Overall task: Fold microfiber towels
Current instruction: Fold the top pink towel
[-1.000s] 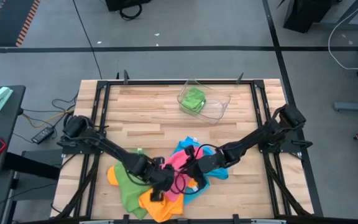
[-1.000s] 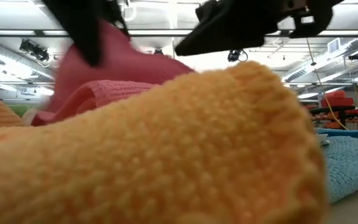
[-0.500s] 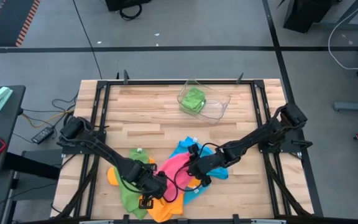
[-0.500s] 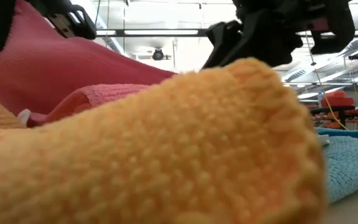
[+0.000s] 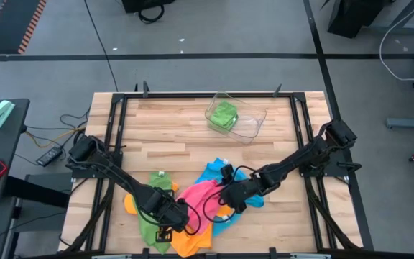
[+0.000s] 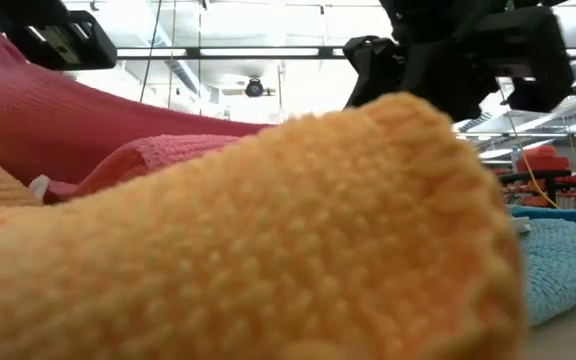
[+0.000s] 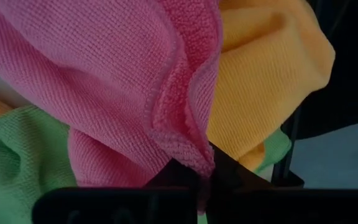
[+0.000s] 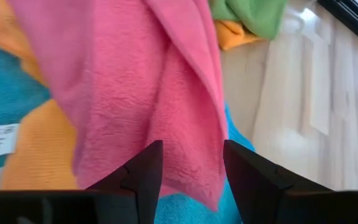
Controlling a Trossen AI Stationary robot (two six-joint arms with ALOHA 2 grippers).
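Left gripper (image 7: 204, 177) pinches pink towel (image 7: 104, 81); right gripper (image 8: 191, 171) gapes beside it.

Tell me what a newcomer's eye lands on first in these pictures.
First, the heap of bright microfiber towels at the table's near edge, with the pink towel stretched across the top. The left gripper is shut on that pink towel's edge, while the right gripper stands open at its other end. Farther back sits a clear plastic tray holding a green towel.
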